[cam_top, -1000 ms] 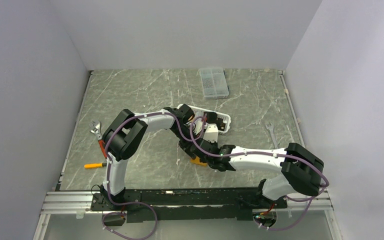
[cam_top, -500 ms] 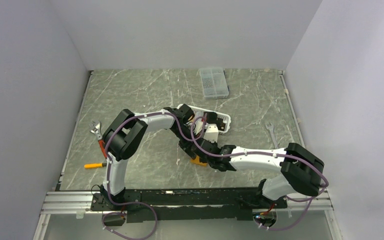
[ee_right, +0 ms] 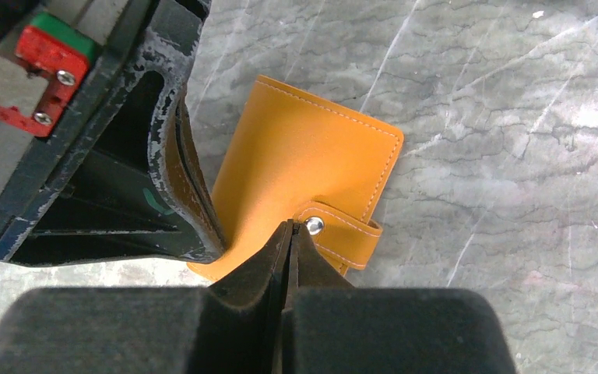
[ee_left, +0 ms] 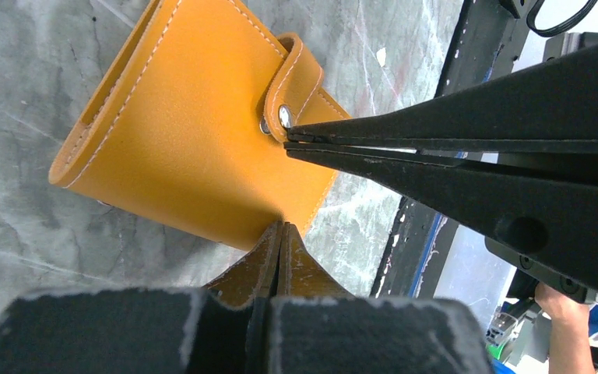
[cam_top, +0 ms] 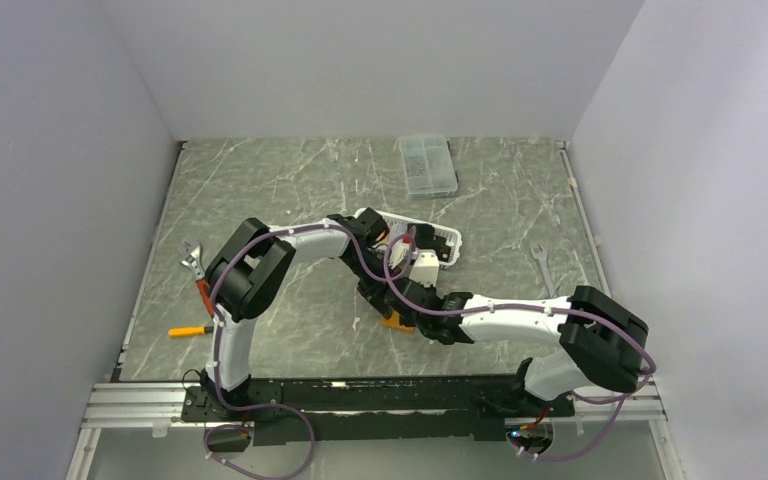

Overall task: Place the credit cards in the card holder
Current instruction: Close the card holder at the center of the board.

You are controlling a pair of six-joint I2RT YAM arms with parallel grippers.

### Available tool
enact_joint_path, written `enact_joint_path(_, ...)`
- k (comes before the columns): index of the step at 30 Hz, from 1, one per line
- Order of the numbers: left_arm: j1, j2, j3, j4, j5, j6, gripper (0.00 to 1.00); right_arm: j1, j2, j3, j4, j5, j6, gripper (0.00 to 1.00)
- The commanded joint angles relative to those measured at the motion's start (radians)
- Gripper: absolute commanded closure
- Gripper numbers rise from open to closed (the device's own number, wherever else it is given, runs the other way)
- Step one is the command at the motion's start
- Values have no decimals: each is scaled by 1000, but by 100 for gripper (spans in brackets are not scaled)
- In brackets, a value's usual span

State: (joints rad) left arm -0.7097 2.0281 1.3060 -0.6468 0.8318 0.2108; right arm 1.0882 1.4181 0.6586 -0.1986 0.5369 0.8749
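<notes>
The right end effector (ee_right: 290, 230) has its two fingers pressed together, and their tips sit right at the metal snap (ee_right: 314, 226) on the tab of the orange card holder (ee_right: 304, 167); whether they pinch the tab itself I cannot tell. The left end effector (ee_left: 280, 234) is also pressed together, its tips touching the card holder's long edge opposite the tab. The two end effectors meet the card holder from different sides, close to each other

The card holder lies flat and folded on the grey marbled counter (cam_top: 290, 180), near the middle and toward the front, under both wrists. Just behind the arms sits a white slotted basket (cam_top: 442, 240), and further back a clear compartment box (cam_top: 427, 165). A wrench (cam_top: 543, 265) lies to the right, and an adjustable wrench (cam_top: 192, 258) and an orange-handled screwdriver (cam_top: 190, 331) lie to the left
</notes>
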Motion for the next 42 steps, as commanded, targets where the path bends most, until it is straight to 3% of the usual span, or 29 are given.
enact_joint_path(1,-8,29,-2,9,-27,19,100,-10,12,-21,34,-58,-10,100)
enact_joint_path(17,-5,26,4,7,-22,18,100,-48,-31,-123,47,-94,85,100)
enact_joint_path(25,31,16,25,-22,29,23,100,-118,-88,-259,157,-171,132,100)
enact_joint_path(30,62,-14,39,-45,75,38,95,-216,-88,-355,313,-310,115,100)
enact_joint_path(36,66,-37,44,-67,109,67,90,-277,-39,-378,364,-393,109,100)
enact_joint_path(39,72,-52,42,-74,131,78,78,-292,-33,-389,358,-411,112,100)
enact_joint_path(42,83,-74,54,-89,146,93,73,-306,-33,-404,347,-436,116,100)
